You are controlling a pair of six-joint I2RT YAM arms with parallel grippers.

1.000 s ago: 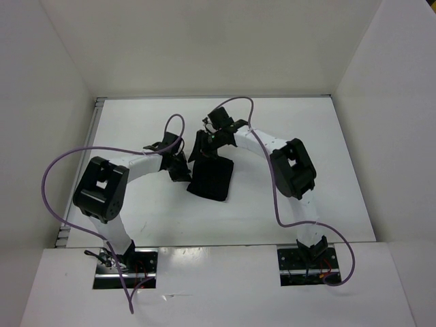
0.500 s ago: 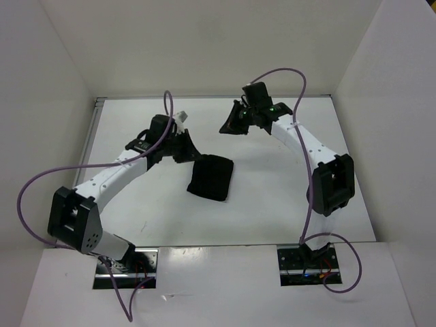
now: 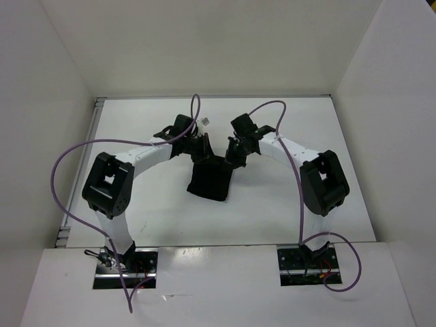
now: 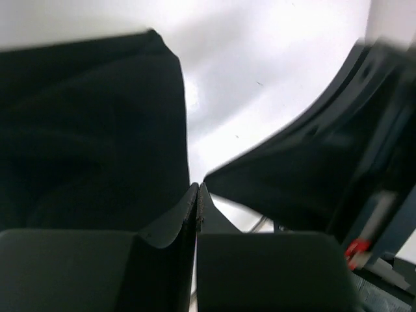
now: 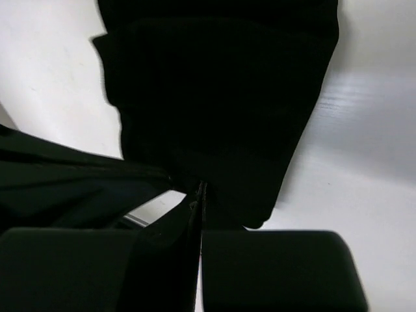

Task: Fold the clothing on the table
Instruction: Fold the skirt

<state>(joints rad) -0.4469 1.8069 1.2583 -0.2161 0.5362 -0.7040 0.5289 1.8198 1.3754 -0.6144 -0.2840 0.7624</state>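
Note:
The clothing [image 3: 211, 180] is a black folded bundle lying in the middle of the white table [image 3: 146, 211]. My left gripper [image 3: 202, 152] is at its far left corner and my right gripper [image 3: 232, 157] at its far right corner. In the left wrist view the left gripper [image 4: 197, 189] is shut and empty, with the clothing [image 4: 91, 130] just to its left. In the right wrist view the right gripper [image 5: 200, 187] is shut, its tips in the air above the edge of the clothing [image 5: 221, 97]. No fabric shows between them.
White walls [image 3: 61, 102] enclose the table on three sides. Purple cables [image 3: 65, 174] loop off both arms. The two grippers are close together; the right gripper's black body [image 4: 325, 162] fills the right of the left wrist view.
Both grippers have come in to the clothing's far edge after pulling away from it. The right gripper has gone from open to shut. The clothing has not moved.

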